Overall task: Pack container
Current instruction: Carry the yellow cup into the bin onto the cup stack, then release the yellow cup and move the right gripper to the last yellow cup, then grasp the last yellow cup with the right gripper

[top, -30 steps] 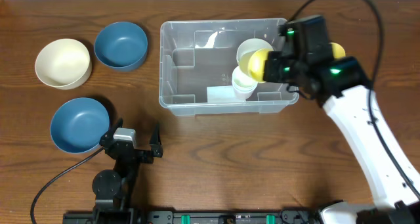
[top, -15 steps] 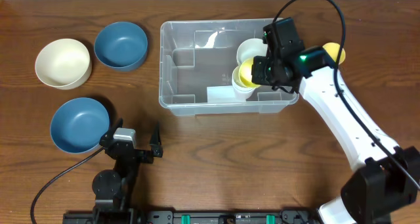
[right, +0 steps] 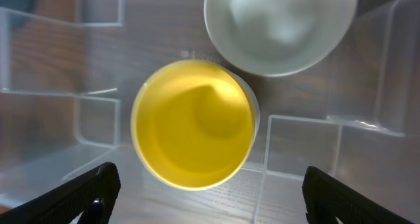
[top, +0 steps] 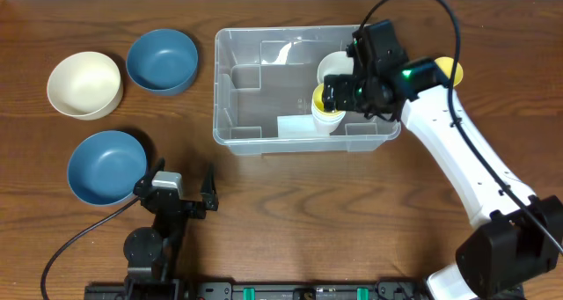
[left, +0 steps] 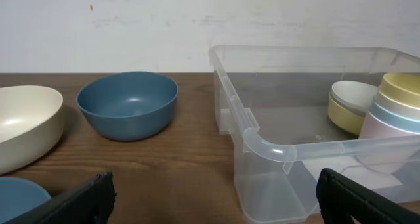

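Observation:
The clear container [top: 230, 89] stands in the middle of the table, and its rounded corner [left: 262, 142] and inner walls [right: 367, 73] show in both wrist views. Inside it at the right, a yellow cup [top: 323, 98] [right: 193, 125] is nested in a white cup, with a white bowl [top: 335, 68] [right: 282, 27] just behind. My right gripper [top: 341, 95] [right: 210, 204] hovers directly over the yellow cup, open, its fingers wide apart and touching nothing. My left gripper [top: 180, 184] [left: 216, 204] rests open and empty near the front edge, left of the container.
A cream bowl [top: 84, 84] [left: 26, 125] and a blue bowl [top: 162, 61] [left: 128, 104] sit at the back left. A second blue bowl [top: 106, 166] lies beside my left gripper. Another yellow piece [top: 449, 69] peeks out behind my right arm, right of the container.
My right gripper carried the yellow cup left into the container, lowered it onto the white cup and opened, letting it go. The left arm has not moved.

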Motion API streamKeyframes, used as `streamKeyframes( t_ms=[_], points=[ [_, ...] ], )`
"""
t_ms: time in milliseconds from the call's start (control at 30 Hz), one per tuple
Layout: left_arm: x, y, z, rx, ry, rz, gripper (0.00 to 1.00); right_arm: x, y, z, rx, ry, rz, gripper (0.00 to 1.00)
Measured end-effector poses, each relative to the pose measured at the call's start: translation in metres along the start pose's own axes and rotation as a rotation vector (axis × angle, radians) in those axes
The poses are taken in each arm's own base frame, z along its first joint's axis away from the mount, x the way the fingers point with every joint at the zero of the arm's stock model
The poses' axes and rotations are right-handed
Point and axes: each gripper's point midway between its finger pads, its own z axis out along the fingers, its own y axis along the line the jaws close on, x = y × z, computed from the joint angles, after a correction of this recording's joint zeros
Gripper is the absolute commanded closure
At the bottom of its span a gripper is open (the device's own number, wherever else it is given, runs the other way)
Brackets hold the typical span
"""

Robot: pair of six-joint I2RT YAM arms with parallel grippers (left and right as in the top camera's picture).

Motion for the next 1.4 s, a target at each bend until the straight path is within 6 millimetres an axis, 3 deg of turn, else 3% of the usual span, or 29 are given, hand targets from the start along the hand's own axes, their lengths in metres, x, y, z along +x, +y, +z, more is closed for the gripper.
streamKeyframes(
  t_ms=[67, 167, 433, 567, 767, 900, 1033, 1400],
  points=[
    [0.0, 0.0, 0.0, 0.0, 0.0, 0.0, 0.02, -0.011, -0.004, -0.012, 0.006, -0.024, 0.015, 0.09],
    [0.0, 0.0, 0.0, 0.0, 0.0, 0.0, 0.02, -0.033, -0.025, -0.029, 0.038, -0.08, 0.066, 0.09],
    [0.0, 0.0, 0.0, 0.0, 0.0, 0.0, 0.02, -0.054, -0.139, -0.047, 0.258, -0.143, 0.307, 0.12],
    [0.0, 0.0, 0.0, 0.0, 0.0, 0.0, 0.02, -0.055, -0.178, -0.036, 0.32, -0.124, 0.385, 0.14],
    [0.0, 0.0, 0.0, 0.0, 0.0, 0.0, 0.02, -0.047, -0.227, 0.004, 0.381, -0.047, 0.49, 0.16],
    [0.0, 0.0, 0.0, 0.0, 0.0, 0.0, 0.02, -0.042, -0.25, 0.02, 0.401, -0.024, 0.548, 0.17],
    [0.0, 0.0, 0.0, 0.0, 0.0, 0.0, 0.02, -0.044, -0.264, 0.022, 0.406, -0.038, 0.581, 0.18],
    [0.0, 0.0, 0.0, 0.0, 0.0, 0.0, 0.02, -0.054, -0.273, 0.023, 0.4, -0.085, 0.609, 0.21]
  ],
)
